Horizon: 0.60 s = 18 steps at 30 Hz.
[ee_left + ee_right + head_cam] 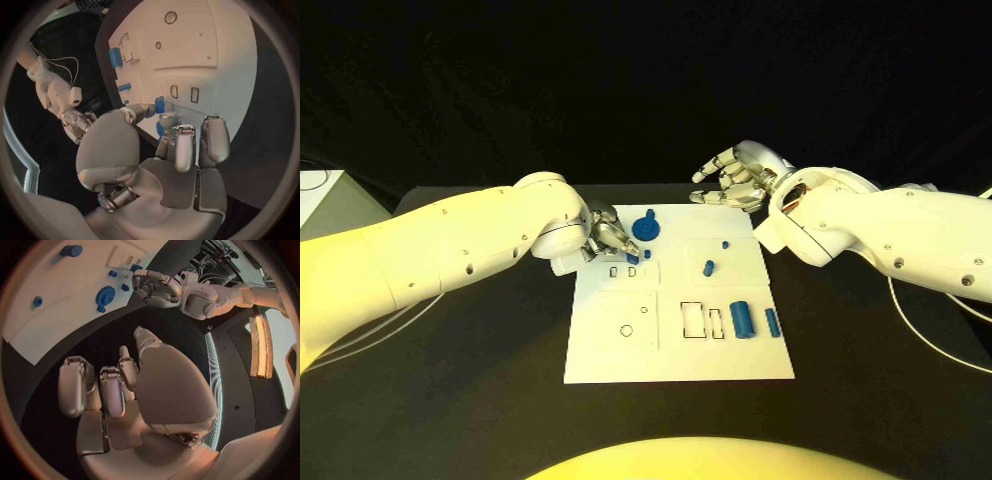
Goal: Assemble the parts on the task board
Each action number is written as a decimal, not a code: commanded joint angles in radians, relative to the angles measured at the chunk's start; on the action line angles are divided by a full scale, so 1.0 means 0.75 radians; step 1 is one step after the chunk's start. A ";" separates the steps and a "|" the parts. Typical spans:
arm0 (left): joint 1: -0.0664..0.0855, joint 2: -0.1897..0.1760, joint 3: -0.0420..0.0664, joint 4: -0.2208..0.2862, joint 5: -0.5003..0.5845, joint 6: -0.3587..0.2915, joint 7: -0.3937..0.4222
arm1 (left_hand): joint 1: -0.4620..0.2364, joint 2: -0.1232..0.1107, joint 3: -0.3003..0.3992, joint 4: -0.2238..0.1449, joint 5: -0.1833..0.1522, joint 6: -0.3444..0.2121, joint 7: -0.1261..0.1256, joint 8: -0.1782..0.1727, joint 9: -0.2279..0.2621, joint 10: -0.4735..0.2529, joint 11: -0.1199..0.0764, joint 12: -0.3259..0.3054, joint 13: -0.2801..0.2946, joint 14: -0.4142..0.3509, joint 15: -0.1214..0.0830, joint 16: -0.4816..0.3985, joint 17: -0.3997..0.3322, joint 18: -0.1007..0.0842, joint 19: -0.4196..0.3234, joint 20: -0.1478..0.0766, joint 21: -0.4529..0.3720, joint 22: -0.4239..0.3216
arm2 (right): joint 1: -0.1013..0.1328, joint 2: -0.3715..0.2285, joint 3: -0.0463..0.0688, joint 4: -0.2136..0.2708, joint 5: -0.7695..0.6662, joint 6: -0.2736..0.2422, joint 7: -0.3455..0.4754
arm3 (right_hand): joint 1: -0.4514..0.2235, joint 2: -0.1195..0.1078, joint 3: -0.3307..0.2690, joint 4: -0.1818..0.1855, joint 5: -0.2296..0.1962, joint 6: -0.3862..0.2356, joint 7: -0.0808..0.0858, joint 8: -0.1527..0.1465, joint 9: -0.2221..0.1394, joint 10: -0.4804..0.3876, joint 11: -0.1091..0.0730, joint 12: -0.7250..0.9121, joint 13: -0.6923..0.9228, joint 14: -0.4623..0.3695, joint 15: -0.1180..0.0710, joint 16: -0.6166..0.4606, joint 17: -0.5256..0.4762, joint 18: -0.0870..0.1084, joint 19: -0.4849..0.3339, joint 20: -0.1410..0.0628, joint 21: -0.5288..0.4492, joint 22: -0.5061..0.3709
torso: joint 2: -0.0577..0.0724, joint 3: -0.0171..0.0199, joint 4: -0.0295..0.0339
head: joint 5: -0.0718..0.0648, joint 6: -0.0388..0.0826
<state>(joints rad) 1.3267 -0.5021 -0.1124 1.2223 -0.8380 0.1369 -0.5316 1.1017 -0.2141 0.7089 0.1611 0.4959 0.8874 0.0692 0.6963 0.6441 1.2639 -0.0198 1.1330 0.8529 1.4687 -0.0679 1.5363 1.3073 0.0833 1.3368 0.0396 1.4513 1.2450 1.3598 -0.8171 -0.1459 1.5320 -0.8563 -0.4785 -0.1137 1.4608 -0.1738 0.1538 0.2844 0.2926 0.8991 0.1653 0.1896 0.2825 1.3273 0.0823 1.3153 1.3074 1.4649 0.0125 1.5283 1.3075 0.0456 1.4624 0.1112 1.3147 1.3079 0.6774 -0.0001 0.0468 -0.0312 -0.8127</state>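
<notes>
Left hand (606,243) fingertips hide small blue part (159,104).

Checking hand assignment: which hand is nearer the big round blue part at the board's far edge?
Left. The left hand sits just beside the round blue part, at the task board edge. The right hand hovers farther off, beyond the board's far edge.
</notes>
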 commanded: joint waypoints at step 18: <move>-0.002 0.011 -0.046 0.023 -0.164 0.020 -0.018 | -0.018 -0.001 0.231 -0.242 0.030 0.041 -0.025 0.010 0.186 0.025 -0.006 0.017 0.016 0.111 -0.015 0.013 0.264 -0.019 0.021 -0.004 0.013 0.019 | -0.002 -0.001 0.000 0.000 0.001 0.026 0.007 | -0.010 0.000 0.012 0.002 0.014 -0.013 0.001 0.009 -0.001 -0.006 -0.002 -0.010 0.013 0.108 -0.010 -0.006 0.239 0.019 -0.008 -0.005 -0.009 0.126 | 0.001 -0.0002 -0.0011 | 0.007 -0.013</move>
<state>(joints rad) 1.3254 -0.4949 -0.1470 1.2367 -0.9404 0.1277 -0.5391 1.0859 -0.2246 0.7090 0.1611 0.5145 0.8944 0.0690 0.7015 0.7171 1.2770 -0.0249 1.1424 0.8641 1.4651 -0.0714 1.5412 1.3073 0.0833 1.3476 0.0359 1.4551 1.2592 1.3593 -0.8175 -0.1462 1.5316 -0.8546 -0.4738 -0.1137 1.4608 -0.1738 0.1565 0.2871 0.2985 0.8961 0.1683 0.1895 0.2823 1.3273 0.0824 1.3112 1.3073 1.4649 0.0125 1.5283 1.3074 0.0455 1.4624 0.1111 1.3107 1.3076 0.6785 -0.0009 0.0459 -0.0261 -0.8217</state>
